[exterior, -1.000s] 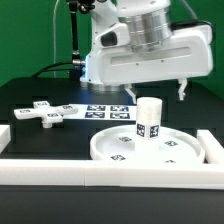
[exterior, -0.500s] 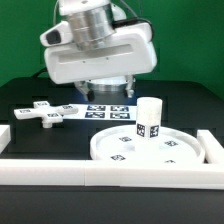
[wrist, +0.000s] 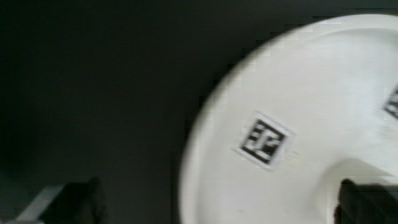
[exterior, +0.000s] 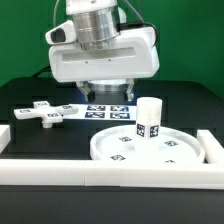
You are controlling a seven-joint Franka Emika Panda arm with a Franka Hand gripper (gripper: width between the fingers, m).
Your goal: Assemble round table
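Observation:
The large white round disc (exterior: 165, 152) lies flat at the front of the exterior view's right. The short cylindrical leg (exterior: 149, 119) stands upright on it, its tags facing the camera. The cross-shaped base piece (exterior: 44, 112) lies flat on the black table at the exterior view's left. My gripper (exterior: 109, 95) hangs open and empty above the disc's rim, to the exterior view's left of the leg and clear of it. In the wrist view the disc (wrist: 302, 90) and one of its tags fill one side, and my gripper (wrist: 221, 203) spans the disc's rim.
The marker board (exterior: 106, 112) lies between the cross piece and the disc. Long white border rails run along the front (exterior: 90, 173), the exterior view's right (exterior: 211, 147) and left (exterior: 4, 134). A green backdrop stands behind.
My gripper has moved from above the leg to the exterior view's left, now over the disc's rim. The leg, disc and cross piece have not moved.

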